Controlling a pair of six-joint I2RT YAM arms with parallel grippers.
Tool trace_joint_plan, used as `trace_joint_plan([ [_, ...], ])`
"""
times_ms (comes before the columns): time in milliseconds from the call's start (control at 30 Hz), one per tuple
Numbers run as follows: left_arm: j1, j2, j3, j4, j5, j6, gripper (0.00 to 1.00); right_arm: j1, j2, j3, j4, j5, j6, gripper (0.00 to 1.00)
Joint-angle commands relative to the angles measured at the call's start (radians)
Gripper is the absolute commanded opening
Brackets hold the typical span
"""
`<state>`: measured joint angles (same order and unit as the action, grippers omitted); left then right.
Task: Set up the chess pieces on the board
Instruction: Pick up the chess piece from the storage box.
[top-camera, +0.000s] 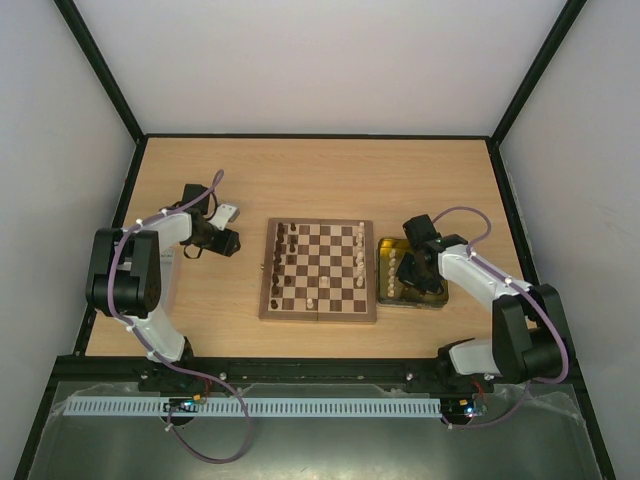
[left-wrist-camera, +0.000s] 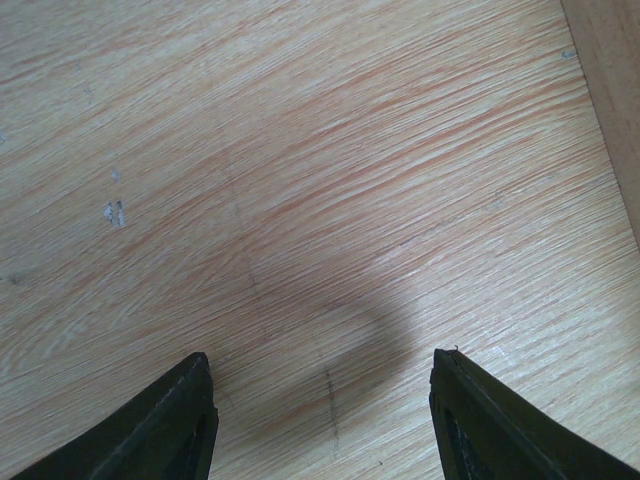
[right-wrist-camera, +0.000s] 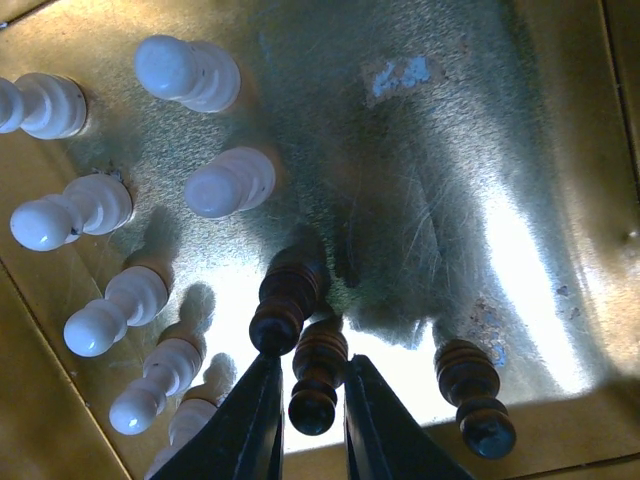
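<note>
Centre frame, the board (top-camera: 320, 313) carries some chess pieces (top-camera: 360, 262); right of it, inside the gold tray (top-camera: 436, 303), the right gripper (right-wrist-camera: 312, 362) closely flanks a dark piece (right-wrist-camera: 318, 385), contact unclear. It is likely light, smooth and tippy: pinch its waist.

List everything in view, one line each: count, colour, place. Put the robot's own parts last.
Table: one, light wood, under everything.
Board: one, dark-brown and tan checks, table centre.
Tray: one, gold metal, right of the board.
Board pieces: too small to count; dark mostly along the left side, pale mostly along the right.
Tray pieces: at least seven pale, three dark, inside the tray.
Left gripper: one, black, open above bare table left of the board.
Right gripper: one, black, in the tray, closing on one dark piece.
</note>
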<state>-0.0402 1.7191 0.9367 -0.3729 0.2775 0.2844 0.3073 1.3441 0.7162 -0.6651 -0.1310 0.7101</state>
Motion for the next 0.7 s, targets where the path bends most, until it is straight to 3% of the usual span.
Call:
trace_joint_plan([
  [0,0.000,0.023,-0.003,-0.054,-0.024,0.001,0.60,-0.005,0.008,-0.012,0.008,0.033,0.000,0.15],
  [300,0.000,0.022,-0.006,-0.054,-0.025,0.001,0.60,-0.004,-0.002,-0.004,-0.008,0.043,0.006,0.08],
  [667,0.000,0.023,-0.006,-0.053,-0.018,0.005,0.60,-0.004,-0.101,0.127,-0.176,0.105,0.009,0.07],
])
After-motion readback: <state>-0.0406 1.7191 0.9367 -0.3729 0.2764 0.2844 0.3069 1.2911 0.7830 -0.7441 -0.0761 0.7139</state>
